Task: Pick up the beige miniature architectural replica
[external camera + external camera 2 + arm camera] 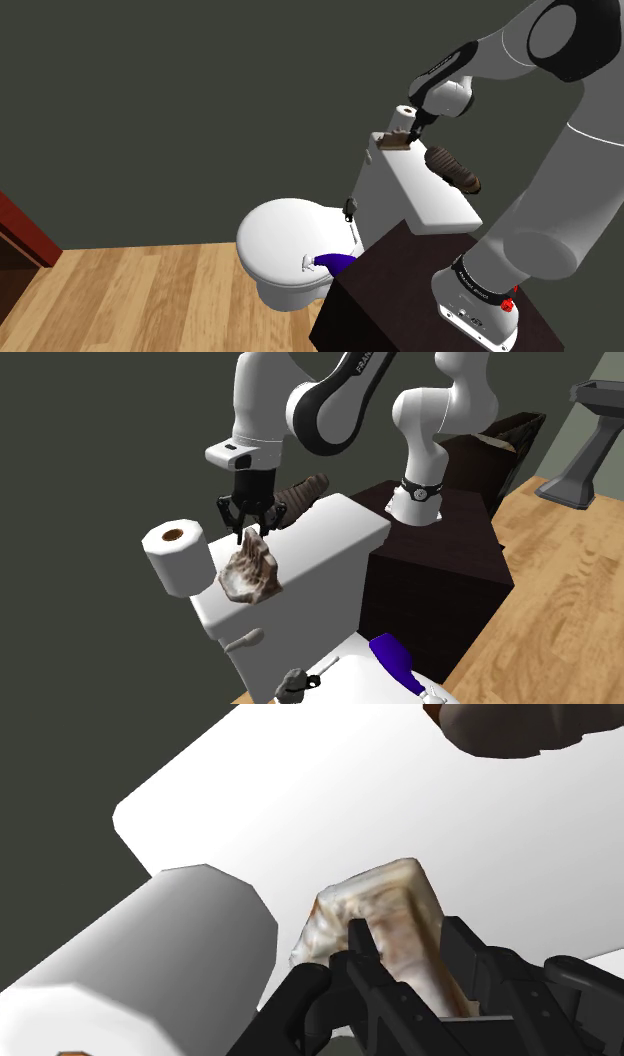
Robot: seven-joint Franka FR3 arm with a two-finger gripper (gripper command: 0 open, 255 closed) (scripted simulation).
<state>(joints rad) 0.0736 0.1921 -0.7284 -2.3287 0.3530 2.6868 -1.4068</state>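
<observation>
The beige-and-brown miniature replica sits on the white toilet tank lid, near one end and beside a toilet paper roll. My gripper hangs straight over it, pointing down. Its black fingers stand apart, one on each side of the replica's top, with the tips at about the height of its upper edge. The replica still rests on the lid.
A white toilet paper roll stands close beside the replica. A brown lumpy object lies farther along the lid. Below are the toilet seat with a blue item and my dark stand.
</observation>
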